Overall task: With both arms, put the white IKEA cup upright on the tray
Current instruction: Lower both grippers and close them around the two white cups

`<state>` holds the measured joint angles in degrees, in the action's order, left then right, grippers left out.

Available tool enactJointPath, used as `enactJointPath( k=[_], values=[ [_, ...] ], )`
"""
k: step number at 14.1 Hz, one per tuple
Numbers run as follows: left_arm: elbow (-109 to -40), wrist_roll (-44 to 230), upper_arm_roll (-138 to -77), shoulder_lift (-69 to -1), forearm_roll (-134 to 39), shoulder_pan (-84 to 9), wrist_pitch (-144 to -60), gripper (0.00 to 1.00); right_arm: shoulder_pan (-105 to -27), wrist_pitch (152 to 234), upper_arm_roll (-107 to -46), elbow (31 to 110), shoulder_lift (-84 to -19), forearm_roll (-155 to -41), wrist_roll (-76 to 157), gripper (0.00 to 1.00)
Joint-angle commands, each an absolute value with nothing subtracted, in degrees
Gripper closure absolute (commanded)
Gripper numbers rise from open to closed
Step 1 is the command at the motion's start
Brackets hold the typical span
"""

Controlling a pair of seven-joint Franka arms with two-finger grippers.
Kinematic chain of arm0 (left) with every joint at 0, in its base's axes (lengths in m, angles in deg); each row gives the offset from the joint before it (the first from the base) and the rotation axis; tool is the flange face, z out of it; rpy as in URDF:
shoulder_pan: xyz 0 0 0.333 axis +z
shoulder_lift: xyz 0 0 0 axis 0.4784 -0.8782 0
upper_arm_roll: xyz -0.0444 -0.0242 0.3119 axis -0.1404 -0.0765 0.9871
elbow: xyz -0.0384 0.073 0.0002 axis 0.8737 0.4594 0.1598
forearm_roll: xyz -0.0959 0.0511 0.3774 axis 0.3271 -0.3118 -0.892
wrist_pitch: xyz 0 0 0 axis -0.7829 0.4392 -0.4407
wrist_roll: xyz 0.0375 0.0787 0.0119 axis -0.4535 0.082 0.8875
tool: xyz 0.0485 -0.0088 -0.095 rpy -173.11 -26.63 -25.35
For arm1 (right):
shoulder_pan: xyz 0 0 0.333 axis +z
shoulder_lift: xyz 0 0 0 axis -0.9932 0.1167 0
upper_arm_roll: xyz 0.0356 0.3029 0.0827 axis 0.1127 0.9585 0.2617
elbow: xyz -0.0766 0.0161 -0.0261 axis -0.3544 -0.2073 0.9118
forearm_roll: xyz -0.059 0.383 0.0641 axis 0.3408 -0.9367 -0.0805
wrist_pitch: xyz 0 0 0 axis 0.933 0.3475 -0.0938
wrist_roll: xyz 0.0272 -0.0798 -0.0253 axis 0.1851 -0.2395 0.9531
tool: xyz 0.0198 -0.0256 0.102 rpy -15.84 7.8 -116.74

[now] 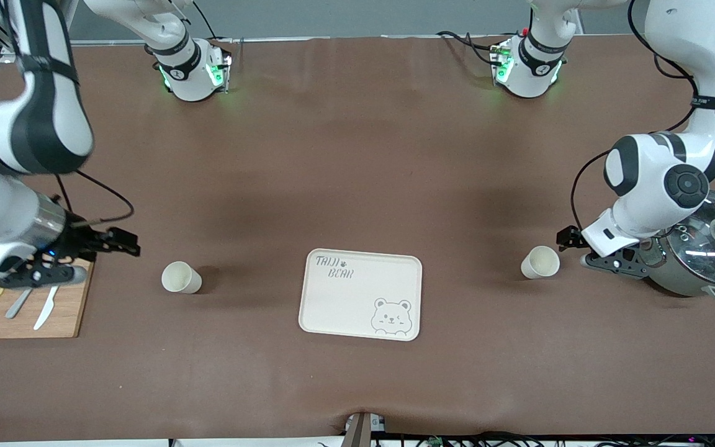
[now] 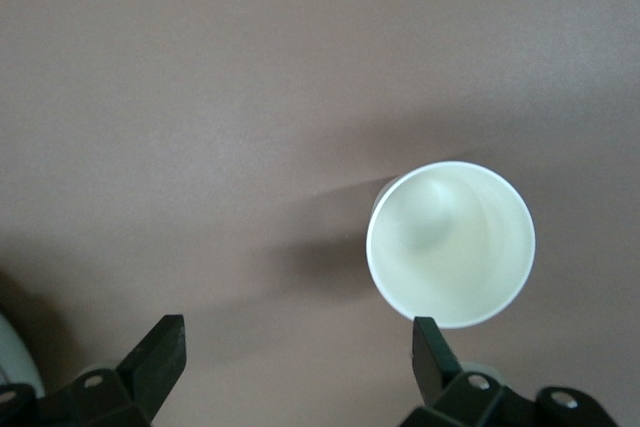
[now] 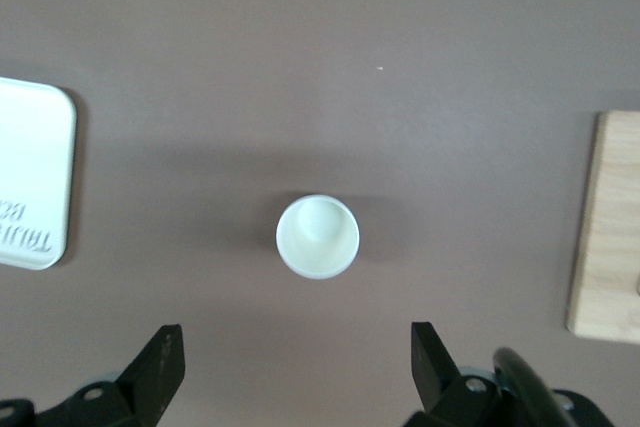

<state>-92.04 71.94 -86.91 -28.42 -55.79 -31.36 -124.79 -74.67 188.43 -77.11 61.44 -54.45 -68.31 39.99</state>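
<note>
The cream tray point(image 1: 360, 295) with "TAIJI BEAR" lettering and a bear face lies flat mid-table, with nothing on it. One white cup point(image 1: 540, 262) stands upright, mouth up, toward the left arm's end. My left gripper point(image 1: 581, 251) hovers open just beside it. In the left wrist view the cup point(image 2: 450, 244) sits close to one fingertip point(image 2: 430, 347) of the left gripper point(image 2: 298, 362). A second white cup point(image 1: 180, 277) stands upright toward the right arm's end. My right gripper point(image 1: 94, 254) is open and empty, between it and the cutting board. The right wrist view shows this cup point(image 3: 317, 236) ahead of the right gripper point(image 3: 297, 367).
A wooden cutting board point(image 1: 53, 316) with lemon slices, a knife and a utensil lies under the right arm; it also shows in the right wrist view point(image 3: 605, 227). A metal pot with a glass lid point(image 1: 705, 248) stands by the left arm. The tray's corner point(image 3: 35, 177) shows too.
</note>
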Motion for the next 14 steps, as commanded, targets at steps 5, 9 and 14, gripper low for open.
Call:
enactJointPath(
  k=[5, 9, 14],
  values=[
    [-88.68, 72.98, -87.50, -31.61, -56.54, -32.88, -126.25, 0.00, -75.12, 195.08, -77.37, 60.38, -47.85, -69.12, 31.23, 0.00],
    [-88.68, 73.16, -87.76, -33.28, -56.45, -32.97, -126.78, 0.00, -77.13, 200.52, -77.28, 61.43, -44.07, -69.30, 21.85, 0.00],
    [-88.59, 73.77, -88.11, -36.88, -56.45, -33.06, -131.52, 0.00, -77.32, 203.78, -77.19, 65.04, -42.75, -69.39, 14.54, 0.00]
  ],
)
